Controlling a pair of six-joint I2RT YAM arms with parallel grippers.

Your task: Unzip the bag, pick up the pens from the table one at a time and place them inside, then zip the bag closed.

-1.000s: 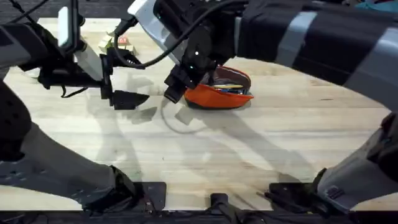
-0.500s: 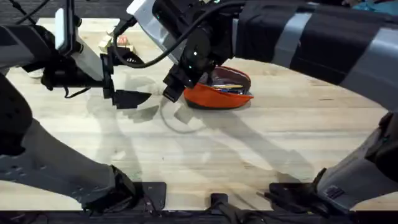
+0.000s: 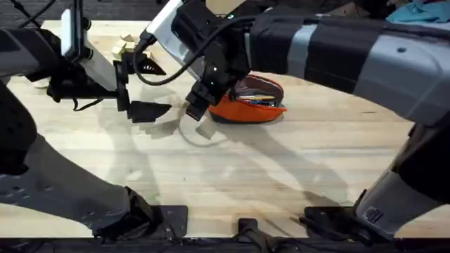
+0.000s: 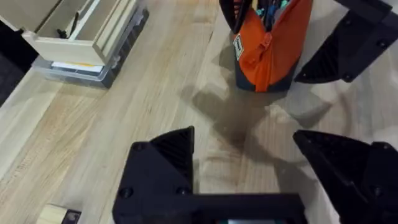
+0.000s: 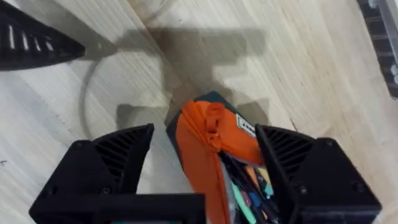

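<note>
Bag: orange bag [image 3: 247,104] on the bench [image 3: 281,169], mid-bench, mouth unzipped, pen-like items inside.
Right jaws [image 5: 205,152]: apart, straddling the bag's end, not clamped.
Left jaws [image 4: 245,165]: apart, empty, well left of the bag.
Progress: filling looks done; zipping closed remains.
Change: right arm shifted slightly; bag unmoved.

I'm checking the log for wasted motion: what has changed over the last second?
Very little. The right arm came down a bit toward the table top, its gripper staying open astride the end of the bag. Nothing was grasped or released. The bag stayed put, still unzipped with its contents showing. The left gripper held open over bare table.
</note>
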